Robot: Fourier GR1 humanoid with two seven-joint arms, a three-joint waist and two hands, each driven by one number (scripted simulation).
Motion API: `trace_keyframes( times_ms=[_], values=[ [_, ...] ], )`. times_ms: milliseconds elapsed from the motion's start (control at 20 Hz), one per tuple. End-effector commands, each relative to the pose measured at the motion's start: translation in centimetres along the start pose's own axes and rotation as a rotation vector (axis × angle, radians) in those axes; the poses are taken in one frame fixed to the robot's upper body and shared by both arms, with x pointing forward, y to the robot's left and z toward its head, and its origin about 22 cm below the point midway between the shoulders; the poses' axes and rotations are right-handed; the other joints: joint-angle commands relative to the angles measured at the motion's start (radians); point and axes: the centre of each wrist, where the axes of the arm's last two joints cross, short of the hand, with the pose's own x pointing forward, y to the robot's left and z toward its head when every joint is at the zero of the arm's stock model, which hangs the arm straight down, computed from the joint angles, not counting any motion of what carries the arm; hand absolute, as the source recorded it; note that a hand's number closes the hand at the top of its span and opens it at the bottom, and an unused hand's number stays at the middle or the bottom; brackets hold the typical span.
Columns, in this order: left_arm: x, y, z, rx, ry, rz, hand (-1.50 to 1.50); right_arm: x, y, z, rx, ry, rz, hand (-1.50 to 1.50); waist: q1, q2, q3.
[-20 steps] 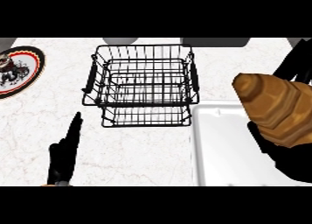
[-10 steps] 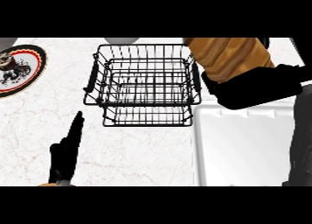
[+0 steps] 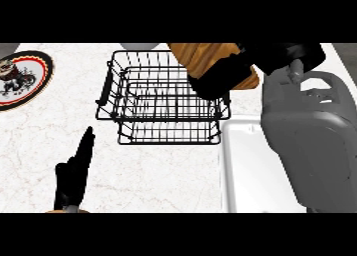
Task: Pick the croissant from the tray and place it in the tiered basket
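right hand (image 3: 233,75) curled round the croissant (image 3: 203,57), hanging over the basket (image 3: 166,107) at its back right corner. best to centre over the top tier, lower, then let go. left hand (image 3: 74,167) resting open near the counter's front edge.

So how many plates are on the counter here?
1. A decorated plate lies at the counter's far left, cut by the view's edge and apart from the tiered basket. The right forearm could hide more.
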Motion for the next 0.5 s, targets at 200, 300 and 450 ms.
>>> trace_keyframes(
  times_ms=[200,300,450],
  values=[
    [0.3,-1.0,-1.1,0.021,0.056,-0.010,0.00,1.8,5.9,-3.0,0.001,0.054,0.033,1.50,-0.002,0.004,-0.004],
    [-1.8,0.2,-0.3,-0.007,0.058,-0.018,0.00,0.9,6.9,-3.5,0.025,0.068,0.003,1.50,-0.002,0.004,-0.004],
    [-1.0,-0.2,0.2,-0.003,0.045,-0.009,0.00,-2.3,9.5,-4.3,0.019,0.064,-0.027,1.50,0.001,0.006,-0.004]
  ],
)
